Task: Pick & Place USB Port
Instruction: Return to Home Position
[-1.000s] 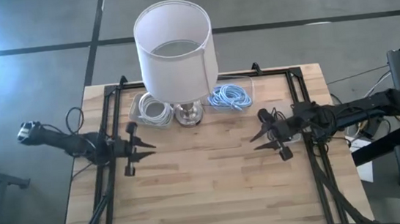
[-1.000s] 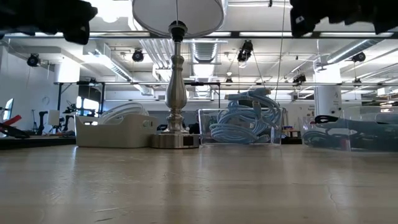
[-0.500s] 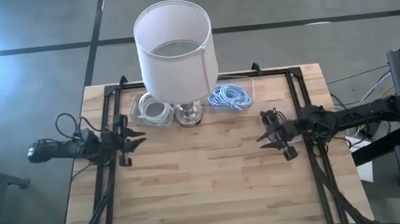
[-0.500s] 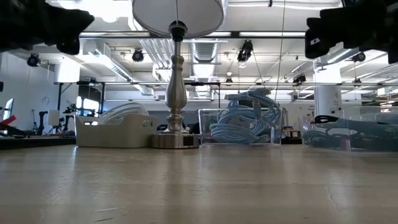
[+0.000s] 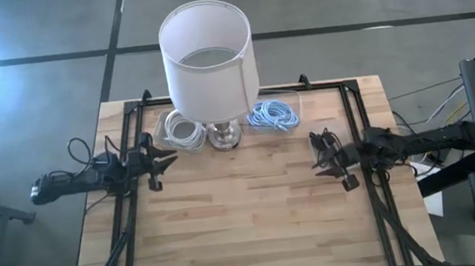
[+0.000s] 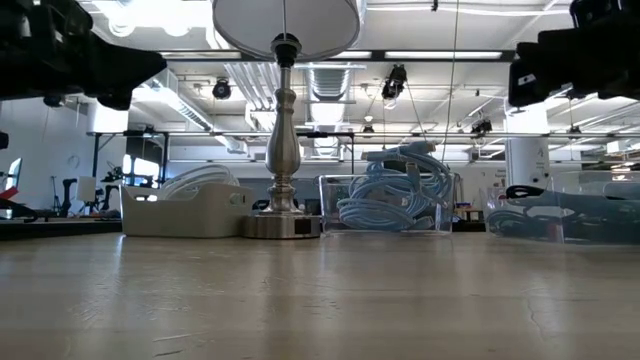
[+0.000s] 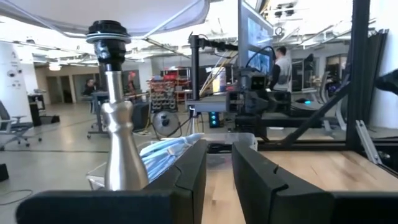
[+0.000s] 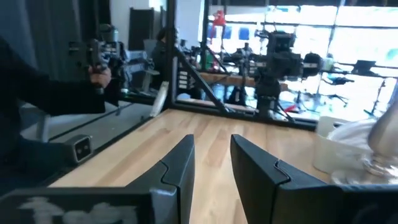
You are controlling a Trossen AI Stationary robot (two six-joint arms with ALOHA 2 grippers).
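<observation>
Since the blue cable coil (image 5: 271, 114) sits in the clear bin (image 5: 297, 103) just right of the lamp base (image 5: 225, 136), looks like nothing's left to grab. The right pincer (image 5: 322, 153) is right of the lamp, with the left pincer (image 5: 160, 160) to the lamp's left — both slightly parted, empty.

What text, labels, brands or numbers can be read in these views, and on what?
None is readable.
The lamp, the white bin and the transparent bin show no markings.
The background monitor and a small grey box are too blurred to read.
</observation>
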